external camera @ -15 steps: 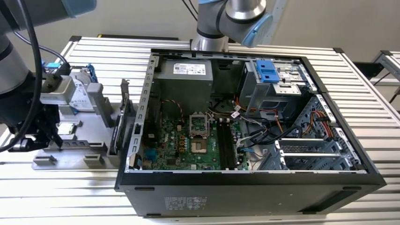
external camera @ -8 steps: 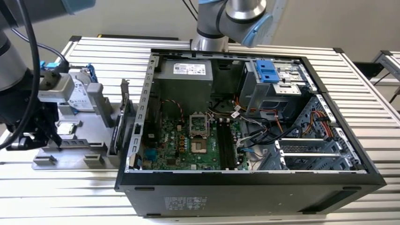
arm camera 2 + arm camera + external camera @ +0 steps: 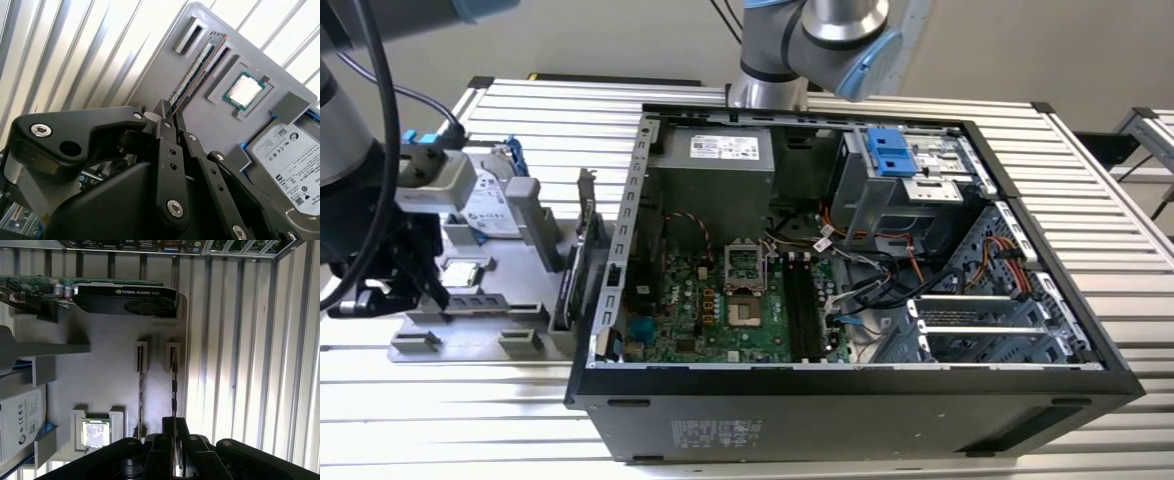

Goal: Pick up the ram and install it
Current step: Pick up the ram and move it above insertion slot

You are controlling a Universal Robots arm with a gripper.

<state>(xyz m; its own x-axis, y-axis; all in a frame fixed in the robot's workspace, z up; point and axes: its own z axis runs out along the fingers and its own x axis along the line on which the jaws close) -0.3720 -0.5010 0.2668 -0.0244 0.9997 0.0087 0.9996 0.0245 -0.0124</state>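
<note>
Exterior view: open case (image 3: 854,400) on a slatted table (image 3: 547,100). A grey tray (image 3: 480,315) lies at the case's nine o'clock, toward the exterior view's left. On the tray, a CPU (image 3: 464,270) sits in a square recess, with a drive (image 3: 487,205) at the CPU's twelve o'clock. A card (image 3: 587,250) stands on edge at the tray's three o'clock side, just beside the case wall. Inside the case, a green motherboard (image 3: 707,300) lies on the floor. Second wrist view: the gripper (image 3: 169,111) is at the tray, its black fingers (image 3: 161,114) clenched on the near end of the ram (image 3: 197,65). The ram is held with its long edge down, its far end clear of the tray slots (image 3: 220,50). First wrist view: the ram (image 3: 173,385) runs from above the slot (image 3: 172,357) to the gripper (image 3: 174,422), one finger on each face. The ram is held above the tray, outside the case.
</note>
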